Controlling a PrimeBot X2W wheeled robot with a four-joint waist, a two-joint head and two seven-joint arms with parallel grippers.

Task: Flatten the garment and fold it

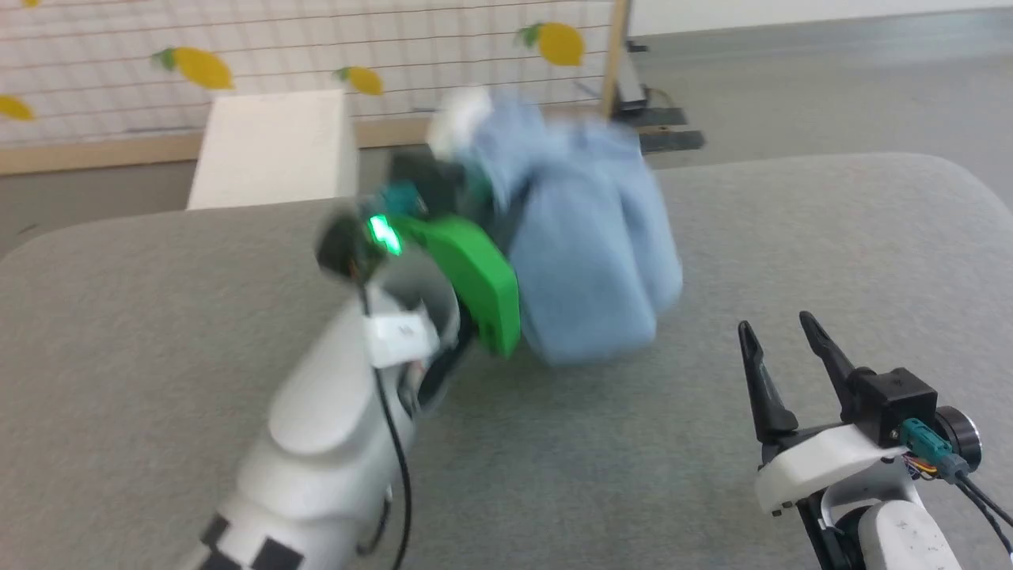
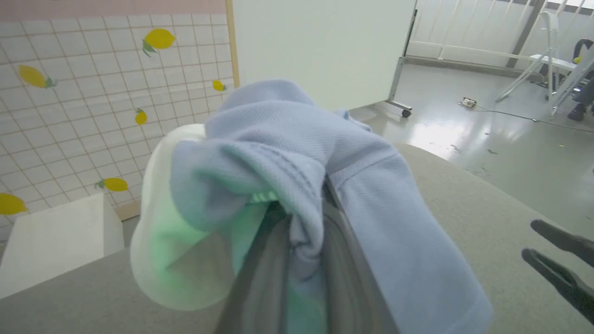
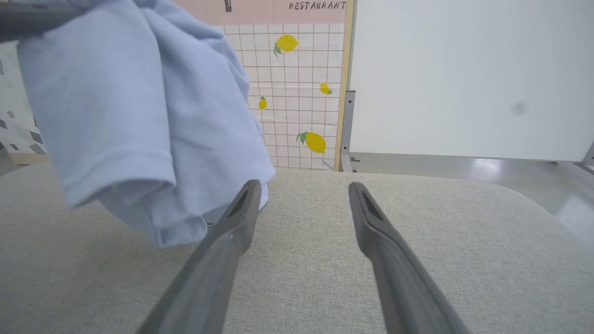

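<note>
Left claw [image 2: 304,204] is gripping the bunched garment [image 1: 589,261], dangling over the tabletop [image 1: 791,229]; right claw [image 1: 775,323] is waiting open, nearer, to its right.

Soft knit cloth: the garment [image 2: 371,185] shows a fine, textured light-blue weave with stitched hems, matt all over. Beneath it the work surface [image 3: 325,278] is coarse grey woven fabric, the fingers of my right gripper [image 3: 304,188] look like dull dark plastic, and the floor [image 2: 487,153] gleams smooth and glossy.
</note>
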